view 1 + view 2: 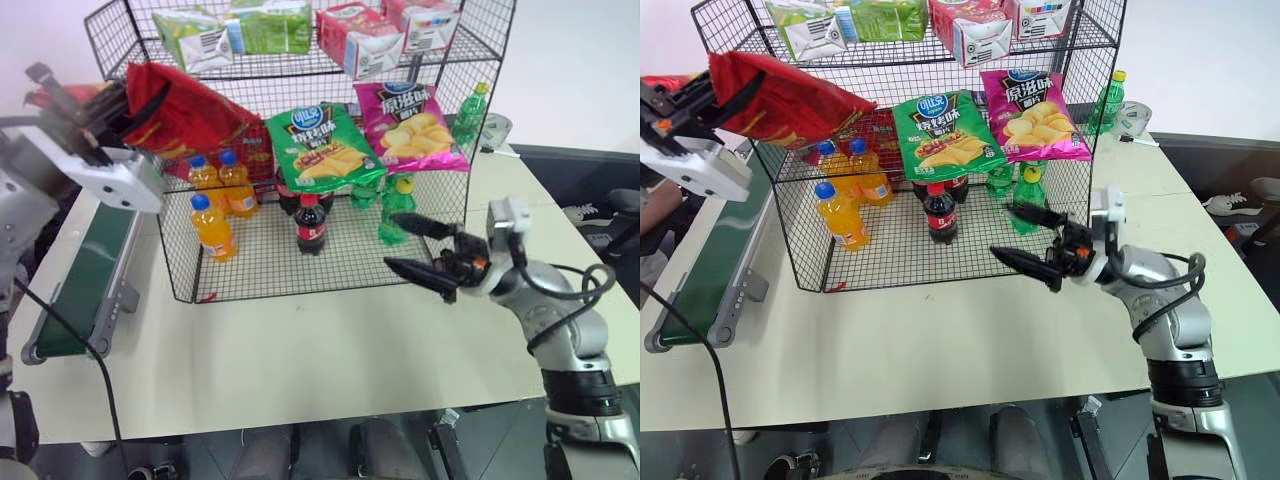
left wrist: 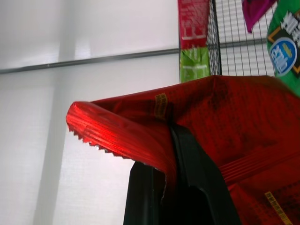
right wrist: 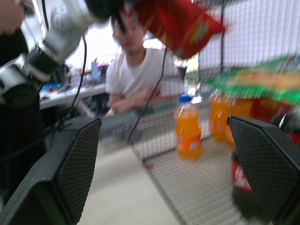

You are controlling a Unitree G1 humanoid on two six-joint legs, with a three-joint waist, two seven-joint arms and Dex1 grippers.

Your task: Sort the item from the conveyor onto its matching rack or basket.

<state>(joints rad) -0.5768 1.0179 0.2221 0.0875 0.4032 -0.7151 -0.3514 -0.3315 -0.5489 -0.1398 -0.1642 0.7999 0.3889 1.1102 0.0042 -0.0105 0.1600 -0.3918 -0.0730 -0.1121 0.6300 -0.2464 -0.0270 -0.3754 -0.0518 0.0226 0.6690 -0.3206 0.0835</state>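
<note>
The left hand (image 1: 118,108) is clamped on one end of the red chip bag (image 1: 185,108), held aloft at the rack's (image 1: 180,270) left corner, above the conveyor (image 1: 85,275). The bag's long axis runs toward 3 o'clock from that hand, its free end reaching the middle tier's edge. Judgement: the left arm alone can place it. The right hand (image 1: 428,250) hangs empty at 5 o'clock of the rack, fingers apart. Middle tier: green chip bag (image 1: 322,145) and magenta chip bag (image 1: 410,125). Bottom tier: orange, cola and green bottles. Top tier: boxed packs.
</note>
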